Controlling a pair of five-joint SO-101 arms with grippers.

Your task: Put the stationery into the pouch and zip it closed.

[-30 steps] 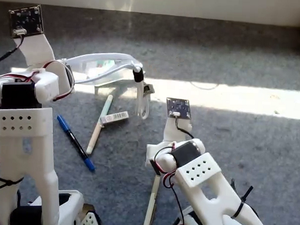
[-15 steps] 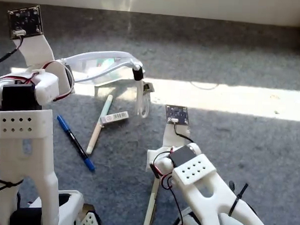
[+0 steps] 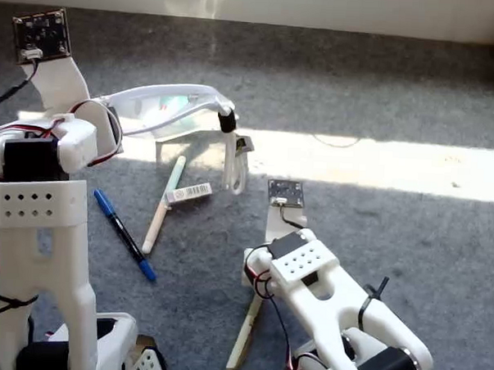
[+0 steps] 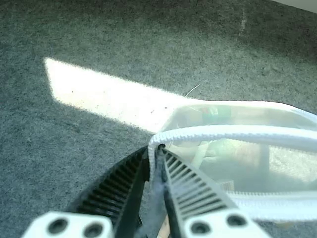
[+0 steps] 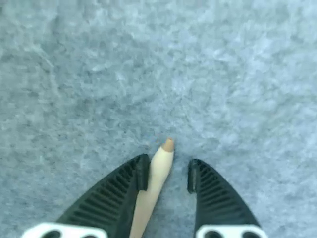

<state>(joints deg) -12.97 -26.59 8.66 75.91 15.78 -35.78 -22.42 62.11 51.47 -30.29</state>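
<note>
Clamping the floppy pouch point(image 4: 257, 133) at its rim with left claw point(image 4: 157, 151); straddling, right claw point(image 5: 167, 166) apart, a light, stiff, likely slick pen point(image 5: 151, 188) well apart from the pouch; best taken mid-barrel.

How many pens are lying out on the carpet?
3. A blue pen by the left arm, a white pen beside it, a cream pen inside the open right claw. The pouch may hide more.
</note>
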